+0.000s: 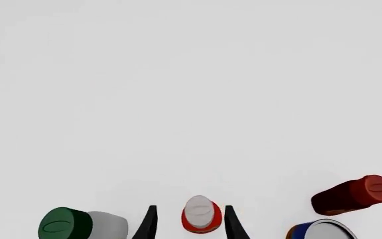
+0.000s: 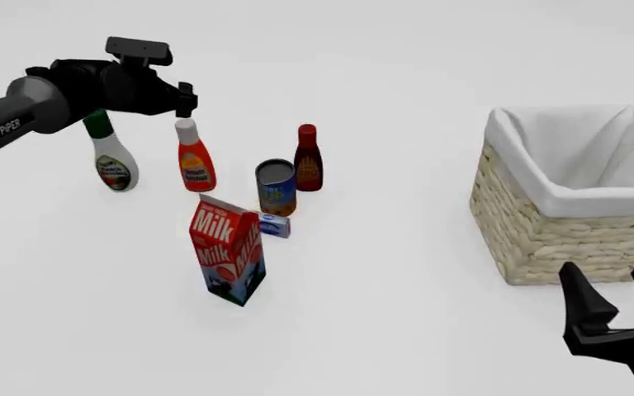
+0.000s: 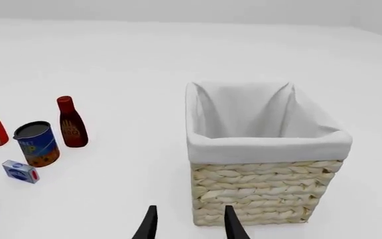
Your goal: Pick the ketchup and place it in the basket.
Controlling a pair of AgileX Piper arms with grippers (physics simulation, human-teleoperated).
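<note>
Left wrist view: I have the left gripper (image 1: 188, 224) above the ketchup (image 1: 200, 215), fingers spread wide with the whitish cap between them and no contact visible. I am looking down along the bottle, so I judge this a top-down line-up before descending. The green-capped bottle (image 1: 78, 225) and the maroon bottle (image 1: 353, 194) sit either side, so the spread must stay clear of both.

Front view: the ketchup (image 2: 194, 158) stands upright second from the left, the left gripper (image 2: 185, 101) just over its cap. The can (image 2: 276, 187) and milk carton (image 2: 229, 249) stand nearer. The basket (image 2: 560, 223) is well apart at right.

Right wrist view: the right gripper (image 3: 188, 224) is parked open near the basket (image 3: 264, 184), holding nothing, leaving the mouth unobstructed.
</note>
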